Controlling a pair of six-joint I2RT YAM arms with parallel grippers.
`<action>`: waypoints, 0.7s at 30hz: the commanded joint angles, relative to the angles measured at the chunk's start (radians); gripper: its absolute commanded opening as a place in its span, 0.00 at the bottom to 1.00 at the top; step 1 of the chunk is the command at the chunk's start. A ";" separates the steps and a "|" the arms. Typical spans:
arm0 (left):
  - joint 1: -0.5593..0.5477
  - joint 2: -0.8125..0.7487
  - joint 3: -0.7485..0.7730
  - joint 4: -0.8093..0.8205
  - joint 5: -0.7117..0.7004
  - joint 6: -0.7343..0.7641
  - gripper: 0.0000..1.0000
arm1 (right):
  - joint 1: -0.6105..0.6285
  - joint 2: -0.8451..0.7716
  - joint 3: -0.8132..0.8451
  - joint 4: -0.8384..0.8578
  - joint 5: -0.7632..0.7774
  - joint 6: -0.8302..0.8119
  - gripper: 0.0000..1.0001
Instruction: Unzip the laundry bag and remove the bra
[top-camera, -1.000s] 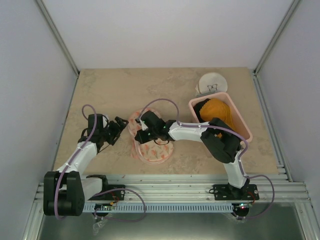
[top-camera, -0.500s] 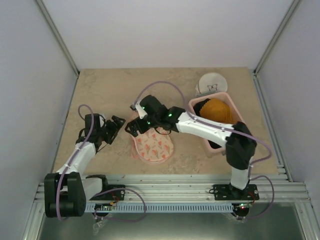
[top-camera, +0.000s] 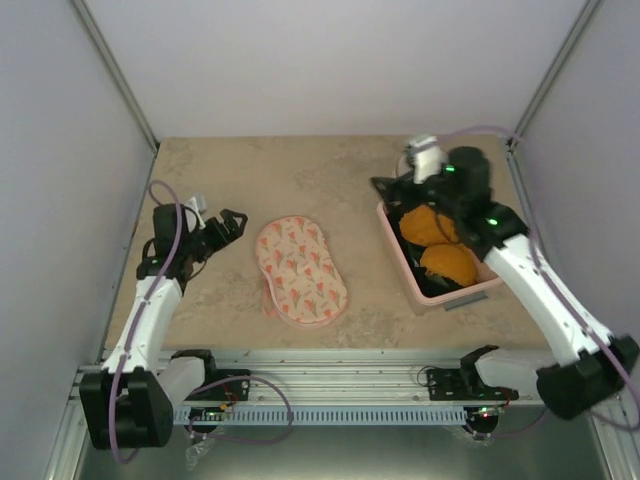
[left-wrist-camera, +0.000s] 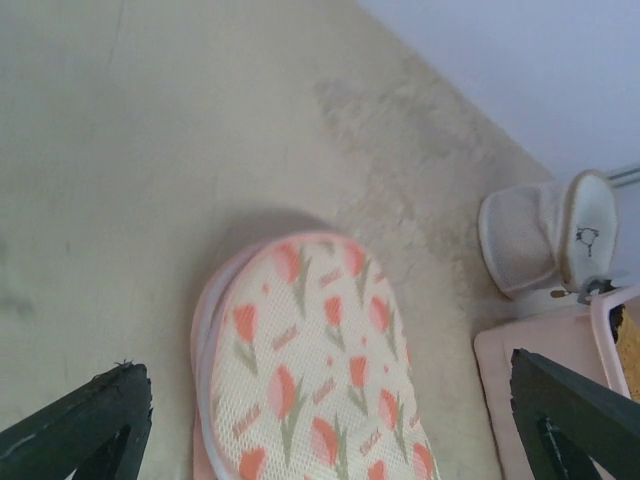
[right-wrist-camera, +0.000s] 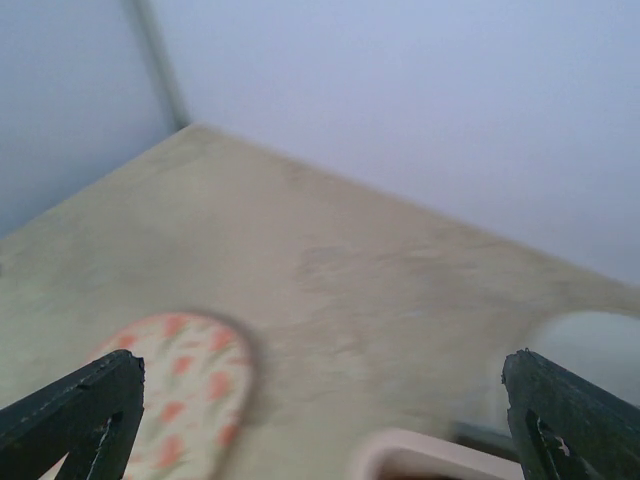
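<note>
At the left of the top view, the left tool (top-camera: 225, 225) is seen with its jaws spread wide and nothing between them, aimed toward the middle of the surface (top-camera: 330, 180). Just right of it, the laundry bag (top-camera: 300, 270) lies flat in the centre of the frame, apart from both arms. Its pink rim and white mesh edge are seen in the left wrist view, but whether the zip stands open cannot be told.

At the right, the bra (top-camera: 447, 262) is found in the pink bin (top-camera: 455, 298). Both orange cups sit dome-up over some dark fabric (top-camera: 432, 284). The task is therefore judged to be as good as finished. The right tool (top-camera: 395, 192) is held above the bin's upper-left corner, jaws fully apart and empty.

The step in hand is judged to be the clearing away of the right arm. It would best be lifted straight up before being swung aside, so that no strap is snagged and the bin rim is not knocked. The jaws are best kept apart until the bin is cleared, and the bag is best left untouched.

At the upper right of the left wrist view, a white round container (left-wrist-camera: 545, 235) stands just beyond the bin.

As for writing, the bag is printed with orange-red tulips and small pink marks between them that may be words, but they cannot be read. A small dark emblem is seen on the container, and it too is too small to be made out. No brand name can be read anywhere.
</note>
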 joint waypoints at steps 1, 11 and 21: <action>0.005 -0.129 0.073 -0.010 -0.073 0.290 0.99 | -0.214 -0.152 -0.140 0.173 -0.087 -0.057 0.98; 0.005 -0.374 -0.245 0.499 -0.343 0.364 0.99 | -0.757 -0.396 -0.522 0.402 -0.170 0.019 0.98; 0.005 -0.389 -0.526 0.849 -0.459 0.381 0.99 | -0.759 -0.665 -0.923 0.656 0.048 0.058 0.98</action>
